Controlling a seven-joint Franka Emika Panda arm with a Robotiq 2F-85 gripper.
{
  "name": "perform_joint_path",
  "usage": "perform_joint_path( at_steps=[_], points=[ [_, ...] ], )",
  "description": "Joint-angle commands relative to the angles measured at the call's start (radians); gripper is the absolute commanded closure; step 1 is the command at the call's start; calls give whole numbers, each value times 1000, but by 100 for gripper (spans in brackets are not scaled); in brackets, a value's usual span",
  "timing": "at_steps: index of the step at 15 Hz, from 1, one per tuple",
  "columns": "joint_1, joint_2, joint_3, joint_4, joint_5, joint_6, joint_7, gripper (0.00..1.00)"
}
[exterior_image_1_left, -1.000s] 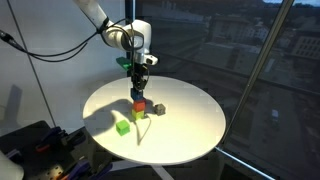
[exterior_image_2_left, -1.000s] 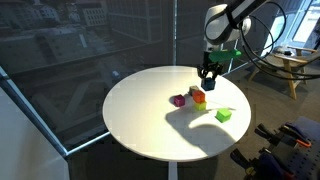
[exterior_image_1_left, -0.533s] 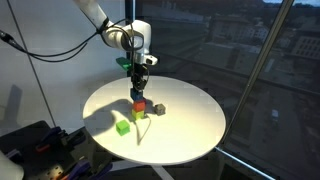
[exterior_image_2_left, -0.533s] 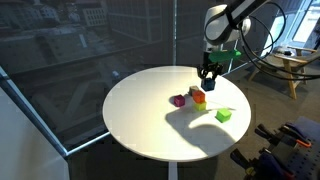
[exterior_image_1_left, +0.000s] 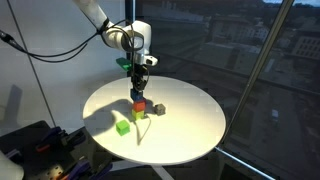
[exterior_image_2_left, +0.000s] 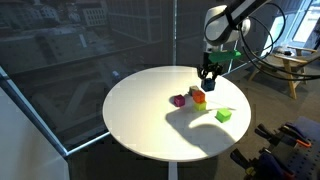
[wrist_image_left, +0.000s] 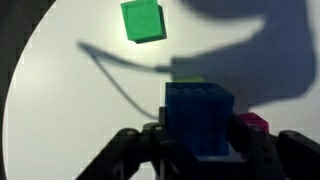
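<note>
My gripper is shut on a blue block, which fills the space between the fingers in the wrist view. In both exterior views the gripper hangs over a small cluster of blocks near the middle of the round white table. The blue block is held higher than an orange block and off to its side. In an exterior view, orange and yellow blocks lie below the fingers. The blue block does not touch them.
A green block lies apart on the table. A magenta block lies beside the cluster. Glass windows stand behind the table, and dark equipment sits beside it.
</note>
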Motion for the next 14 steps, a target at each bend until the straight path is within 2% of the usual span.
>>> perform_joint_path(
  at_steps=[1, 14],
  points=[
    [-2, 4, -5, 22, -2, -3, 8, 69],
    [-2, 81, -7, 116, 6, -41, 10, 69]
  ],
)
